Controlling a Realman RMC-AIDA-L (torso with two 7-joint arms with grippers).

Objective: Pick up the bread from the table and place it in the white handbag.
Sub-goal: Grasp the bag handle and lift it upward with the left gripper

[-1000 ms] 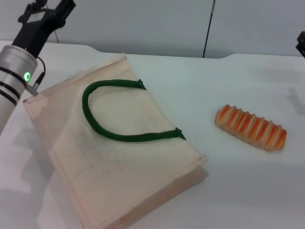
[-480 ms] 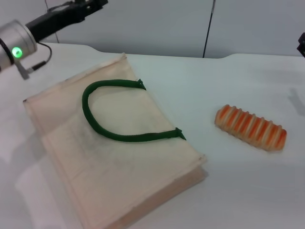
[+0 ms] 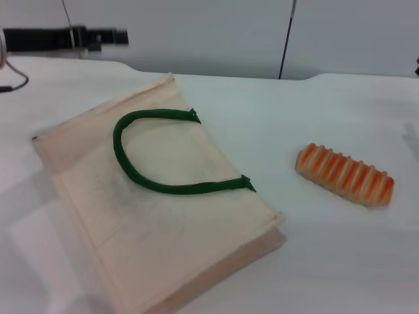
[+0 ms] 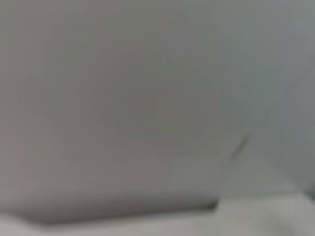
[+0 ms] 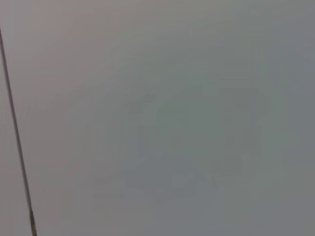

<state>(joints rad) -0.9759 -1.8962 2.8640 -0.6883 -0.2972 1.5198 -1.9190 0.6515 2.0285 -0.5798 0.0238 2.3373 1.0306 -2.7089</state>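
Note:
The bread (image 3: 345, 174), a small cream-tan loaf with orange-red ridges, lies on the white table (image 3: 294, 111) at the right. The white handbag (image 3: 163, 229), cream fabric with a dark green looped handle (image 3: 131, 171), lies flat at the left-centre, apart from the bread. My left gripper (image 3: 111, 36) is raised at the far upper left, stretched out level, high above the bag's far corner and holding nothing that shows. Only a dark sliver of my right gripper (image 3: 417, 65) shows at the right edge, far from the bread. Both wrist views show mostly grey wall.
A grey wall with a dark vertical seam (image 3: 286, 39) stands behind the table. The table's far edge (image 3: 262, 77) runs just behind the bag. Bare tabletop lies between bag and bread and in front of the bread.
My left arm has swung away from beside the bag to a level pose at the upper left. Bag and bread have not moved.

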